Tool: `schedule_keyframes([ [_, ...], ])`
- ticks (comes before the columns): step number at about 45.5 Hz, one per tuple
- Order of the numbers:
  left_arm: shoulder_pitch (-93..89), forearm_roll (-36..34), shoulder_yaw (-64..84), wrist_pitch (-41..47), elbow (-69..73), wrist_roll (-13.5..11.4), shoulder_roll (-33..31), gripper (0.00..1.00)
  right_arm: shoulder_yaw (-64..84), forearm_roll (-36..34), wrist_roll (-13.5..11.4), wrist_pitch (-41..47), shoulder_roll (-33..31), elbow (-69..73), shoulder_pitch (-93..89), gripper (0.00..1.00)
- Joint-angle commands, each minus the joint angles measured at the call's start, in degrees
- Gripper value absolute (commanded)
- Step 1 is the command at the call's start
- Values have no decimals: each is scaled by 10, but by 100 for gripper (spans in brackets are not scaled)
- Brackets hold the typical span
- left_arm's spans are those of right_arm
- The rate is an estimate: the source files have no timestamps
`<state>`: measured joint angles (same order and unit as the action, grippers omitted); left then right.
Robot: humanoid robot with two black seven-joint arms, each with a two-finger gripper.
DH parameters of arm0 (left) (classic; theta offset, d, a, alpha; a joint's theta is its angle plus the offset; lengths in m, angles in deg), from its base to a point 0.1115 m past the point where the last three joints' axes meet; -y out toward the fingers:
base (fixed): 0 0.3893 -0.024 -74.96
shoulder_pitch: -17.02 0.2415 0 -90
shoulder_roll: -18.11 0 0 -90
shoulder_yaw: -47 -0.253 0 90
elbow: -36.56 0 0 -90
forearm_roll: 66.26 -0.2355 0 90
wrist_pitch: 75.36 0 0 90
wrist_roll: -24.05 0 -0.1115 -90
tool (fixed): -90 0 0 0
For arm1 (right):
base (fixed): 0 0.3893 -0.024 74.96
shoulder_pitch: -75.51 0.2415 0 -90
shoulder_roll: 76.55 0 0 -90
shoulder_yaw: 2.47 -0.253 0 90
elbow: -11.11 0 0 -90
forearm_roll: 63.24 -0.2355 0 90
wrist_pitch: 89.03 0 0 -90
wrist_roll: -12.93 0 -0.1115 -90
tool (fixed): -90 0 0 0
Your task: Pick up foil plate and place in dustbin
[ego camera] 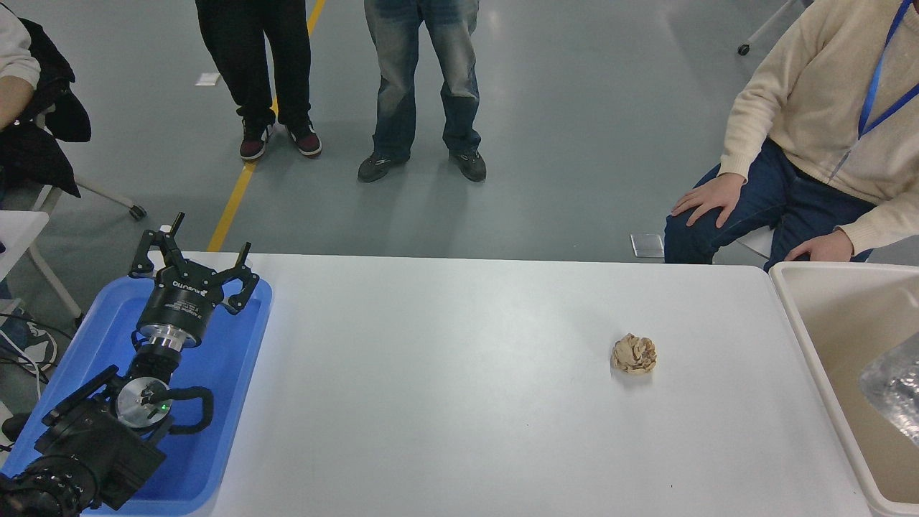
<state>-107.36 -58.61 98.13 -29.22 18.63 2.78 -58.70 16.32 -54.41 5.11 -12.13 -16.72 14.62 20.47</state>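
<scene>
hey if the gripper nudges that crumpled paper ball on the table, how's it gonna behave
The paper ball looks loosely crumpled, so it is probably very light and would skid or tumble on the smooth white table rather than resist. Its lumpy, uneven shape suggests it would roll only briefly and off-line. Squeezed, it would likely give and compress, not break.

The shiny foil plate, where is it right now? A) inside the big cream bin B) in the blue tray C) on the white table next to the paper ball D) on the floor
A: the foil plate shows at the picture's right edge, within the walls of the dustbin.
</scene>
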Motion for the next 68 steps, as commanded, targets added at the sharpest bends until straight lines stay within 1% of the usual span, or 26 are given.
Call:
schedule_keyframes([
  [1,-1,0,-1,0,0,0,0,100,0,0,1,-17,0,4,0,100],
  [7,-1,0,-1,0,0,0,0,100,-3,0,1,-16,-2,13,5,100],
  [11,-1,0,-1,0,0,0,0,100,-4,0,1,-16,-8,58,14,100],
  [13,-1,0,0,0,0,0,0,100,-4,0,1,-16,-28,93,22,100],
  [16,-1,0,0,0,0,0,0,100,-1,8,0,-15,-75,154,42,100],
  [17,-1,0,-1,0,0,0,-1,100,5,11,0,-13,-99,206,60,100],
  [24,-2,0,0,0,0,1,-1,100,46,10,-3,-11,-140,318,88,100],
  [28,-2,0,-1,0,0,1,-1,100,114,10,-3,-8,-169,402,139,100],
  [31,-2,0,-1,0,0,1,-1,100,184,9,-3,13,-199,474,198,100],
  [34,-2,0,-1,0,0,1,-2,100,259,8,-3,49,-215,534,269,100],
  [38,-2,0,-1,0,-1,1,-2,100,347,8,-3,112,-220,588,365,100],
  [45,-2,-1,-1,0,-1,3,-2,100,462,8,-3,264,-212,638,506,100],
  [52,-2,-1,-1,0,0,3,-2,100,514,10,-2,445,-200,641,613,100],
  [58,-2,0,-1,0,0,4,-2,100,517,25,-2,570,-189,642,676,100],
  [62,-3,-1,-1,0,0,4,-2,100,521,40,-3,581,-159,642,716,100],
  [68,-3,-1,-1,0,-1,4,-2,100,537,49,-3,581,-88,664,781,100],
])
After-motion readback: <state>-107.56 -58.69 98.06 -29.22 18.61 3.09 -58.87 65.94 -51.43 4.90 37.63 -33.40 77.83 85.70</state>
